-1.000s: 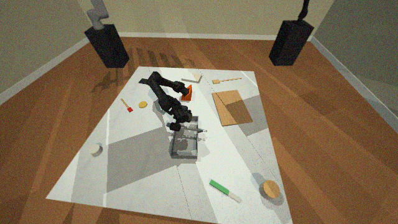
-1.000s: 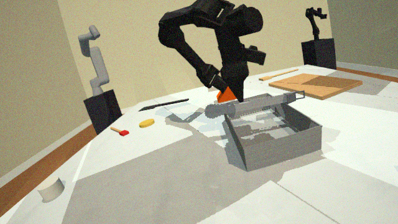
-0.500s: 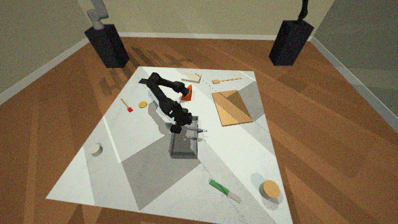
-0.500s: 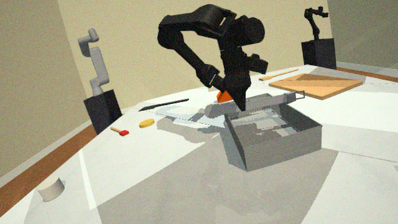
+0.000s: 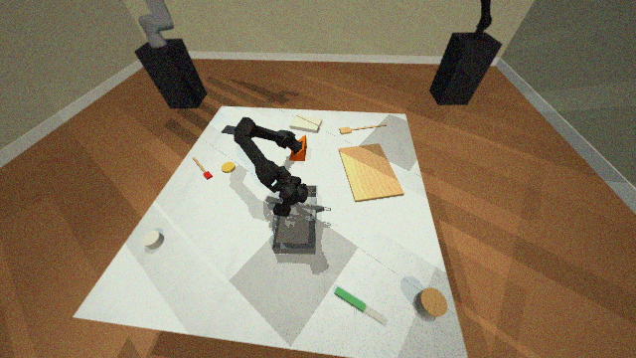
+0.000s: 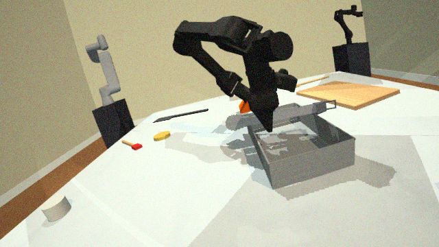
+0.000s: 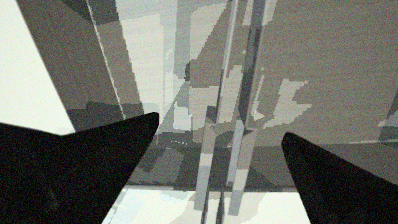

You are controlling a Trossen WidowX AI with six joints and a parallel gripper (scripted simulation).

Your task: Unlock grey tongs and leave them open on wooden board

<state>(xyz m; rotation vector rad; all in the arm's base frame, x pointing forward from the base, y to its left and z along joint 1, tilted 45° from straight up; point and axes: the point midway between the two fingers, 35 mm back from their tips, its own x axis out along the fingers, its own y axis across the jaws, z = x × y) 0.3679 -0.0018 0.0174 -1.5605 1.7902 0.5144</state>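
The grey tongs (image 5: 318, 208) (image 6: 302, 112) (image 7: 253, 60) lie across the roasting tin (image 5: 294, 250) (image 6: 313, 162), their two arms close together. The scalloped tips overhang the tin's left side, and the hinge end with its wire loop overhangs the right side. My gripper (image 6: 269, 124) (image 7: 219, 128) is open and points down over the tongs. In the wrist view the tongs run between the two spread fingers, touching neither as far as I can see. In the exterior view one finger hides part of the tongs. The wooden board (image 5: 370, 171) (image 6: 353, 94) lies right of the tin.
An orange block (image 5: 300, 153) (image 6: 244, 107) stands behind the tin. A yellow disc (image 5: 229, 167) (image 6: 162, 136) and red-headed brush (image 5: 207, 175) (image 6: 136, 146) lie left. A green-handled knife (image 5: 351, 298) and brown cylinder (image 5: 433, 302) are at the front right. A wooden spatula (image 5: 345, 130) lies behind the board.
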